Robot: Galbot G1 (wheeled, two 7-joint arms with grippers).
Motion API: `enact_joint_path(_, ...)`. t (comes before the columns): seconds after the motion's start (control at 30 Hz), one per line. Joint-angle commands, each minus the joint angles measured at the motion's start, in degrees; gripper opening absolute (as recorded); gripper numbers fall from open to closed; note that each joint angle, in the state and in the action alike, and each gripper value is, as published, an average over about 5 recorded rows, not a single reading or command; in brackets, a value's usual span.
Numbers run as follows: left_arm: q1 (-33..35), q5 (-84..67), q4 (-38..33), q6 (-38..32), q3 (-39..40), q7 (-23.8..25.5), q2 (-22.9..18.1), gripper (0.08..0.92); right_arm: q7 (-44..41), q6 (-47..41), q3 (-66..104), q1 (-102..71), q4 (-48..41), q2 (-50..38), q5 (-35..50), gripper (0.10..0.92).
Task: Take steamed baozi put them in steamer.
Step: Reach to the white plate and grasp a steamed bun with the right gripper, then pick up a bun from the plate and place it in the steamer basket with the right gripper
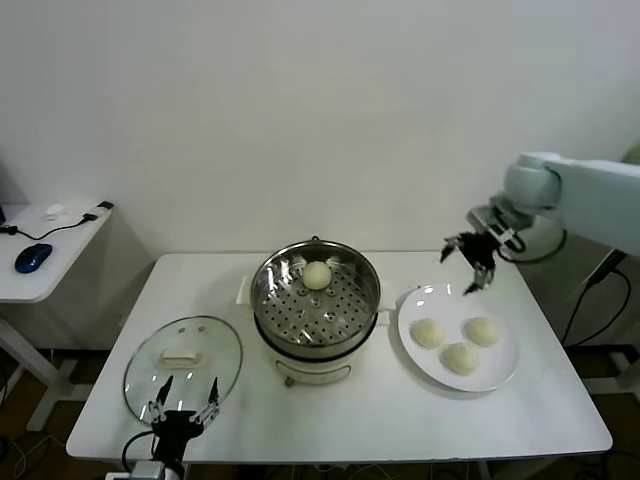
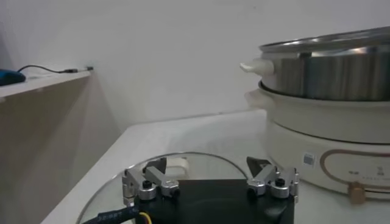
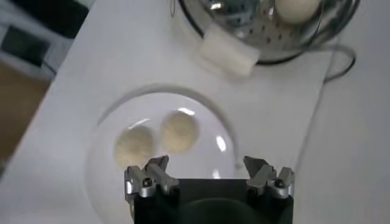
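Evidently working midway through the loading, judging by how things are lying. Taking in the white tabletop first, carrying everything. Finding the steamer at its middle, uncovered, showing a shiny steel wall, a perforated tray inside and a cream-white base with side handles.

Seeing the glass lid lying flat to the steamer's left and nearer the robot. Seeing the white plate lying just to the steamer's right, close beside the base though seemingly not touching it.

Watching the right pincer hanging in the air to the steamer's right, above the plate's far rim, jaws spread wide and gripping nothing. Noting the left pincer parked low, left of the steamer and nearer the robot, at the lid's near edge, likewise gaping and empty.

Counting four baozi: one lying on the tray toward the steamer's far side, and three clustering on the plate to the steamer's right.

Judging the step in hand as reaching for a second bun. Calling next for lowering the right pincer over one of the three, straddling it without nudging its neighbours, closing gently, then lifting high enough for clearing the steamer's rim before setting down on a free patch of tray.

Looking smooth, round and cream-white, all alike; probably being soft, so risking a dent under a hard squeeze.
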Motion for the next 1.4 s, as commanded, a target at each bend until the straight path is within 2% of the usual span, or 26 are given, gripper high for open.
enact_joint_path(0.03, 0.01, 0.05, 0.15, -0.05, 0.05, -0.04, -0.05, 0.823, 6.05, -14.82, 10.07, -18.27, 0.79, -4.76, 0.97, 0.823)
enact_joint_path(0.37, 0.21, -0.07, 0.83, -0.36, -0.08, -0.31, 0.15, 0.823, 7.44, -14.58, 20.2, -28.43, -11.81, 5.23, -3.58, 0.823)
enact_joint_path(0.73, 0.27, 0.01, 1.27, -0.72, 0.2, -0.33, 0.28, 0.823, 7.25, -13.92, 21.61, -29.7, -16.98, 9.64, -4.12, 0.823)
enact_joint_path(0.9, 0.35, 0.07, 1.35, -0.91, 0.25, -0.42, 0.24, 0.823, 6.69, -13.47, 22.22, -29.88, -17.21, 10.04, -3.77, 0.791)
enact_joint_path(1.13, 0.71, 0.17, 0.65, -0.83, 0.29, -0.43, 0.1, 0.823, 4.14, -13.25, 20.1, -25.54, -13.55, 8.19, -2.63, 0.668)
enact_joint_path(1.4, 1.62, 0.23, -1.0, -0.42, 0.27, -0.39, -0.07, 0.823, -2.92, -10.58, 3.99, 0.7, -7.23, 6.82, 6.96, 0.636)
